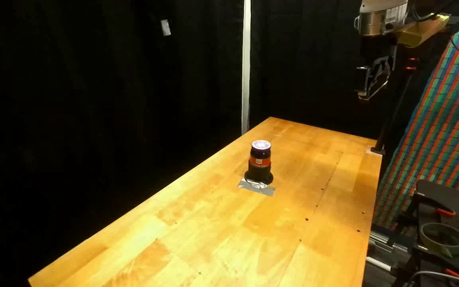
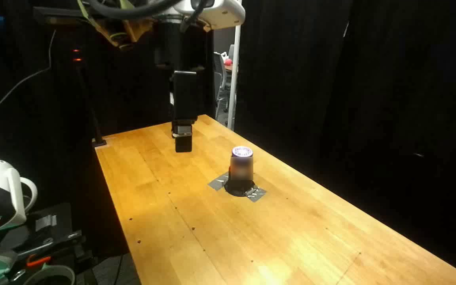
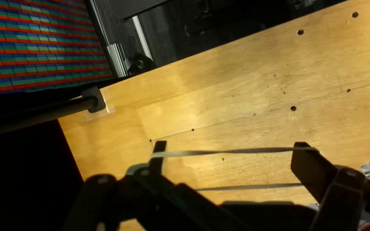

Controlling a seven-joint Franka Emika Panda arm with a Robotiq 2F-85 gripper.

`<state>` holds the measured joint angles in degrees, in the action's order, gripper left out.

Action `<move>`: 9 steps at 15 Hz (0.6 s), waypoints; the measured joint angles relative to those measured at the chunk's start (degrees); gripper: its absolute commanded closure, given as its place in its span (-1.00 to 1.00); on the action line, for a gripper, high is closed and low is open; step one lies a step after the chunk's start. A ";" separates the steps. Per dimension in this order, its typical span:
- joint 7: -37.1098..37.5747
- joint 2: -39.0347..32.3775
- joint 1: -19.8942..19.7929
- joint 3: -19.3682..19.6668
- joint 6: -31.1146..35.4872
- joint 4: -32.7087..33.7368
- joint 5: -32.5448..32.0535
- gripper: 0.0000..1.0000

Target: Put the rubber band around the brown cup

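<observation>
Wrist view is showing the wooden table [image 3: 210,106], the Robotiq gripper [image 3: 230,157] hanging above, fingers [image 3: 312,168] apart. The brown cup [image 1: 260,162] (white-topped in both exterior views) is standing on the table. Above the table, a rubber band [image 3: 268,149] is running taut around both fingers.

Pale rubber band [image 3: 242,150], stretched taut above the worktop [image 3: 210,109], dark brown cup [image 1: 260,161], orange-labelled, set upright between the long edges
</observation>
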<state>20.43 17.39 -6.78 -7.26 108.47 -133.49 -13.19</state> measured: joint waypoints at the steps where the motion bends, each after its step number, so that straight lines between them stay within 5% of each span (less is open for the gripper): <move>1: 0.00 0.01 0.00 0.00 0.00 0.14 0.00 -1.00; 9: -0.35 -2.00 1.89 0.33 0.87 0.95 2.45 -1.00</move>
<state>20.09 15.39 -4.89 -6.92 109.33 -132.54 -10.74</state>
